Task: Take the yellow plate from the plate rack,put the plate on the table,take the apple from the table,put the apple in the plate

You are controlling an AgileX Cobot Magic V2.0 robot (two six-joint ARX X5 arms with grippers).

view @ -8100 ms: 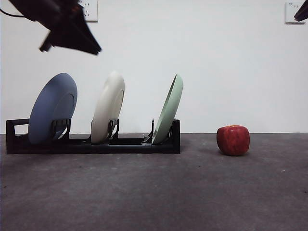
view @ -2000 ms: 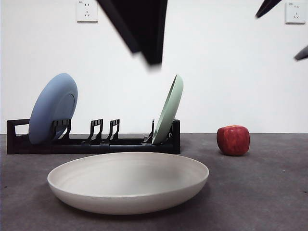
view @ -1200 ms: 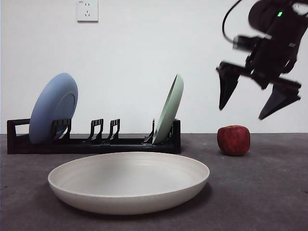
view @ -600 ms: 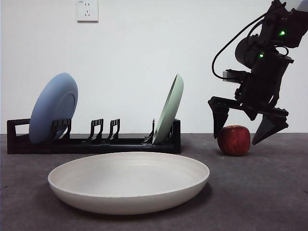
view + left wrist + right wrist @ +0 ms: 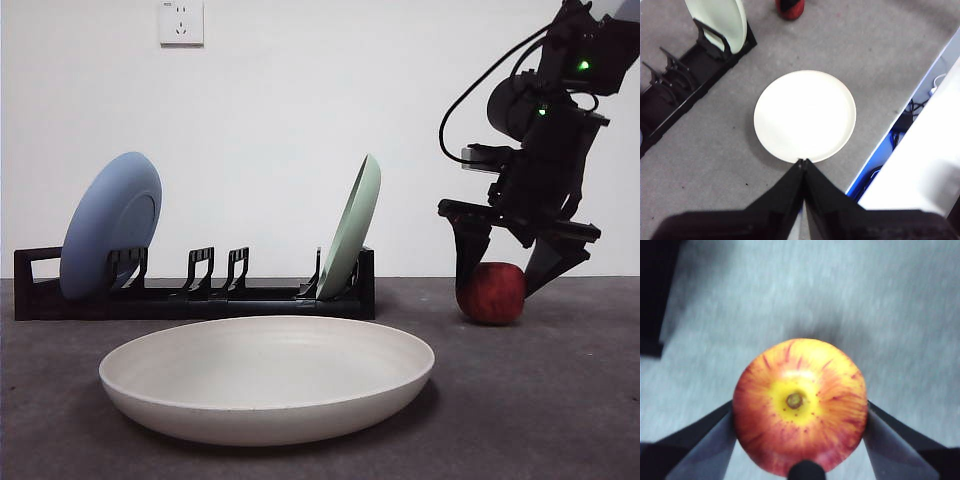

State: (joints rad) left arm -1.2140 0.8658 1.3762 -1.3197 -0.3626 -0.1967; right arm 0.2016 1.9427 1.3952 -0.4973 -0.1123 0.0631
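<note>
Since half a second ago your right gripper (image 5: 508,290) has dropped the last bit, so its two jaws now straddle the apple (image 5: 491,293) instead of hanging just above it. In the right wrist view you see the jaws pressed against both flanks of the apple (image 5: 800,405), clamped on it, while it sits on the table (image 5: 560,400) to the right of the plate rack (image 5: 200,298). You are looking straight down onto the apple's stem, so its stem axis stands upright, with the yellow patch facing up.

Nothing else differs: your yellow plate (image 5: 268,378) lies flat on the table, hollow side up, in front of the rack, well apart from the apple. The blue plate (image 5: 108,225) and the pale green plate (image 5: 350,228) lean in the rack's end slots. Your left gripper (image 5: 803,162) hangs high above the plate's (image 5: 805,116) near edge, jaws together.
</note>
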